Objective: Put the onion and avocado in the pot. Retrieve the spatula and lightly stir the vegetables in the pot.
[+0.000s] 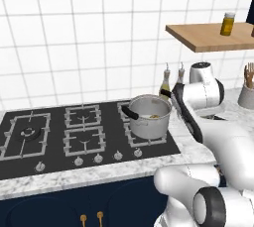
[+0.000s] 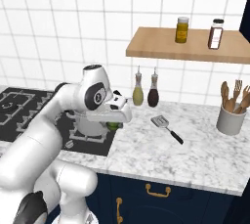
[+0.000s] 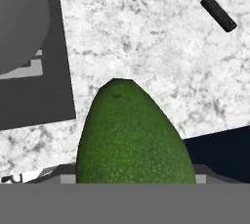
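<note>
With the avocado clamped in the part-open pincer beside the pot, a rim strike could dislodge it.

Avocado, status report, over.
Hand closed on avocado, lifted off the counter. Pot on the right burner, something pale inside. Spatula lying on counter. Nothing in the way.

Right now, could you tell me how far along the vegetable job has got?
Done: a pale piece, apparently the onion, already lies in the pot. In hand: the avocado sits between the gripper jaws, beside the pot above the counter edge. Left: drop it in, fetch the spatula from the marble counter, then stir.
</note>
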Controlling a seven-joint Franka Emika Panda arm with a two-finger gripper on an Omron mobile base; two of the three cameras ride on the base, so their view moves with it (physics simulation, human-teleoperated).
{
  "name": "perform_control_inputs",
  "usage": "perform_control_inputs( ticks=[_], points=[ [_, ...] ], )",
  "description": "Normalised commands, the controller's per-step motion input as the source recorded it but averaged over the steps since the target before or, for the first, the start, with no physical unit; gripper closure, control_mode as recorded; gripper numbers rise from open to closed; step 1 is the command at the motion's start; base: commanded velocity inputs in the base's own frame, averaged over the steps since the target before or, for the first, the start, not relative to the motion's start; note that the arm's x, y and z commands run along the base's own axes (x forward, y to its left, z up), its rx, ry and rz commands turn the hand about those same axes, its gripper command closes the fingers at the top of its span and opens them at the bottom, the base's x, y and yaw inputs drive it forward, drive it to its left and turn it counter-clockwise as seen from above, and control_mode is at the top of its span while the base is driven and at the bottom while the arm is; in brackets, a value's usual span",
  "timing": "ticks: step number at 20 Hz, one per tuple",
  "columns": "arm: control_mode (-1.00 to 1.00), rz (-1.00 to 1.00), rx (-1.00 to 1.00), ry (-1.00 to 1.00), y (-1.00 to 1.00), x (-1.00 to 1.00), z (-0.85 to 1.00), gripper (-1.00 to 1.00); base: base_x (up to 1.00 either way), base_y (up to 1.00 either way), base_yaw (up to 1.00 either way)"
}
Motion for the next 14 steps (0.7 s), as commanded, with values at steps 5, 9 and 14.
perform_control_inputs(
  ticks=[5,9,14],
  points=[
    [-1.0,0.29,-0.01,0.0,0.94,0.27,0.62,1.0,0.0,0.0,0.0],
    [-1.0,0.22,0.0,0.0,0.6,0.89,0.46,1.0,0.0,0.0,0.0],
    [-1.0,0.14,0.01,0.0,0.27,1.0,-0.01,1.0,0.0,0.0,0.0]
  ],
)
